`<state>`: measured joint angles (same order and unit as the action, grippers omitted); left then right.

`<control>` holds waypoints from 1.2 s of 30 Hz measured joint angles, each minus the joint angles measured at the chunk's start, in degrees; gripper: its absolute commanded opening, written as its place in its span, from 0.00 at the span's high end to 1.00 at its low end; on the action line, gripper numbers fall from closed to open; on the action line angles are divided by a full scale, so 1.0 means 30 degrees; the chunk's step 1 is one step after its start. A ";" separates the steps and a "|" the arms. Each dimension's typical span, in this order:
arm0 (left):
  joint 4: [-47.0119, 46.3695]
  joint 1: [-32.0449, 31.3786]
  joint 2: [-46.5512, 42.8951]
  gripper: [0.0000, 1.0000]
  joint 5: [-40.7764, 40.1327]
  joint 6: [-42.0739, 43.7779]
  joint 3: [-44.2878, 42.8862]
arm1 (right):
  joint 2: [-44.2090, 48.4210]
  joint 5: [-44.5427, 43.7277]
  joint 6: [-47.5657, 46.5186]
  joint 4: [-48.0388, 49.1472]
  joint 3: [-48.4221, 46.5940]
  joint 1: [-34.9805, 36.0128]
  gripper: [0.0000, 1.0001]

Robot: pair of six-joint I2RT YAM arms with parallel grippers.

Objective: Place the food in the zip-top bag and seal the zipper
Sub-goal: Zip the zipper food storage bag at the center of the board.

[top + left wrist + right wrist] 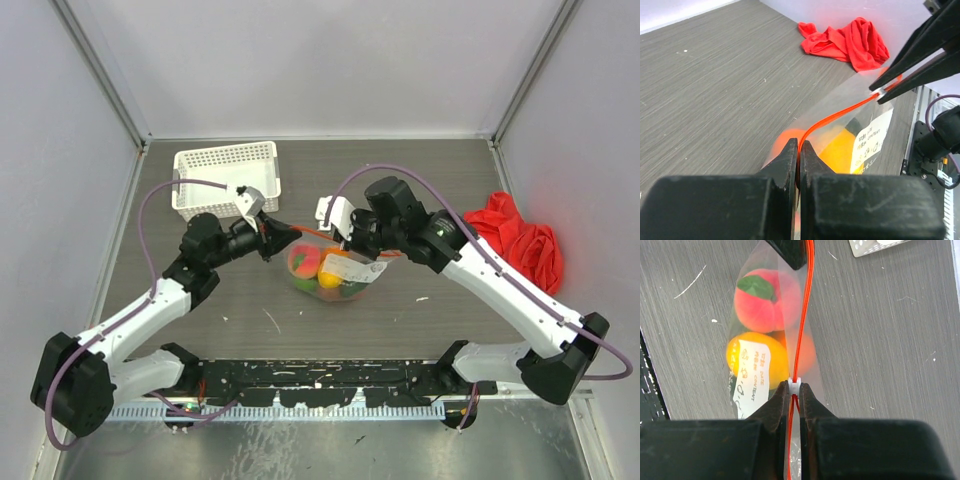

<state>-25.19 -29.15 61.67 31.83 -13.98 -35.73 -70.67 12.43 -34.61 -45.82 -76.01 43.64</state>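
Note:
The clear zip-top bag (330, 270) hangs between my two grippers at mid-table, with toy fruits inside: a peach-pink one (759, 301), a yellow one (747, 352) and an orange one (810, 356). A white label (754, 374) is on its side. My left gripper (799, 145) is shut on the orange-red zipper strip (840, 112) at the bag's left end. My right gripper (795, 390) is shut on the white slider tab (795, 383), partway along the strip. Behind the slider the two strip halves stand apart.
A white lattice basket (226, 175) stands at the back left. A red cloth (520, 240) lies bunched at the right. The black rail with the arm bases (320, 380) runs along the near edge.

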 measured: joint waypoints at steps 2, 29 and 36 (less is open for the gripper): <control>0.0240 0.0044 -0.0080 1.00 -0.0444 0.0000 0.0000 | 0.0211 -0.0299 0.0102 -0.0044 0.0160 0.0000 0.99; 0.2135 0.1523 -0.1326 1.00 -0.3555 -0.0189 0.0466 | 0.3402 -0.3781 0.1596 -0.0641 0.2659 -0.0386 1.00; 0.2499 0.1727 -0.1333 1.00 -0.3555 -0.0197 0.0466 | 0.3483 -0.4707 0.1836 -0.0444 0.3031 -0.0940 0.99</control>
<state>-17.69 -23.97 57.67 21.17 -14.57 -34.33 -60.23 -1.69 -29.10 -47.16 -66.92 40.82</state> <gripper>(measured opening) 0.010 0.108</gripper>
